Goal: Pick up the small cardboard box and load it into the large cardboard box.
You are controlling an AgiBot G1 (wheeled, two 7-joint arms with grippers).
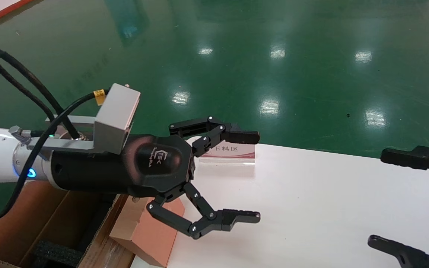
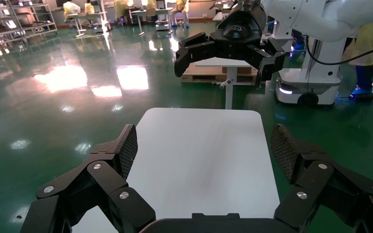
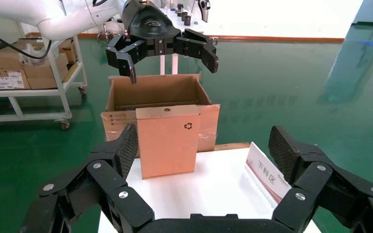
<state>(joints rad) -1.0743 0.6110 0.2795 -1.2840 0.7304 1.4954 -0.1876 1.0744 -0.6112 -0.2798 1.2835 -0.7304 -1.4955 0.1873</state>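
Left gripper [image 1: 250, 176] hangs closest to the head camera, above the left end of the white desk [image 1: 311, 208], its fingers [image 1: 242, 137] spread wide and holding nothing. Under its black body, at the desk's left edge, the small box [image 1: 143, 234] stands upright, leaning against or just beside the large box [image 1: 50, 223], whose open top shows black foam [image 1: 56, 253]. From the right wrist, the small box [image 3: 167, 141] shows its recycling mark and hole, standing on the desk corner directly in front of the large box [image 3: 155, 94], with the left gripper [image 3: 167, 53] above both. Behind the left gripper's upper finger sits a pink-edged sign [image 1: 229, 152] on the desk. Farther right, the right gripper [image 1: 393, 201] hovers over the desk's right end, fingers [image 1: 397, 156] also wide apart and empty.
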